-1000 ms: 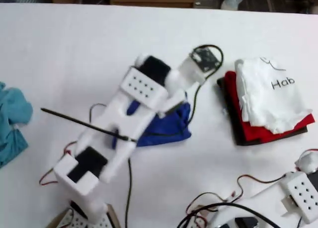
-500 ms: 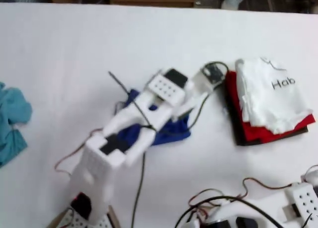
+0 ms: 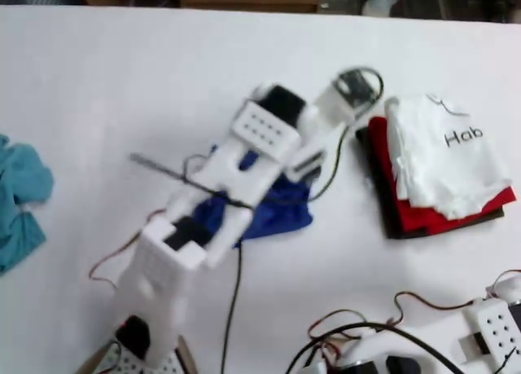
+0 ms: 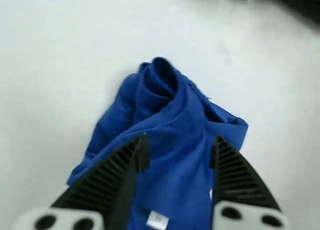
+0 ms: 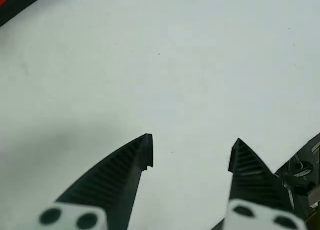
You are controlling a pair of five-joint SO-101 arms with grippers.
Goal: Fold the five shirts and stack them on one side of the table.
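Note:
A crumpled blue shirt [image 3: 281, 213] lies mid-table, half covered by my left arm [image 3: 260, 129]. In the left wrist view my left gripper [image 4: 178, 140] stands open right over the blue shirt [image 4: 165, 104], with cloth showing between the two fingers. To the right is a stack with a white shirt [image 3: 440, 154] on top, a red shirt [image 3: 411, 215] under it and a black shirt [image 3: 373, 174] at the bottom. A teal shirt [image 3: 20, 199] lies bunched at the left edge. My right gripper [image 5: 190, 150] is open above bare table.
The white table [image 3: 122, 72] stretches bare across its far half. My right arm [image 3: 492, 329] sits at the near right corner, with loose cables [image 3: 350, 333] beside it. A thin black cable [image 3: 163, 169] crosses the left arm.
The left arm has shifted over the blue shirt, its wrist swinging toward the stack and then farther back. The blue shirt stays roughly in place. The right arm has sunk toward the near edge.

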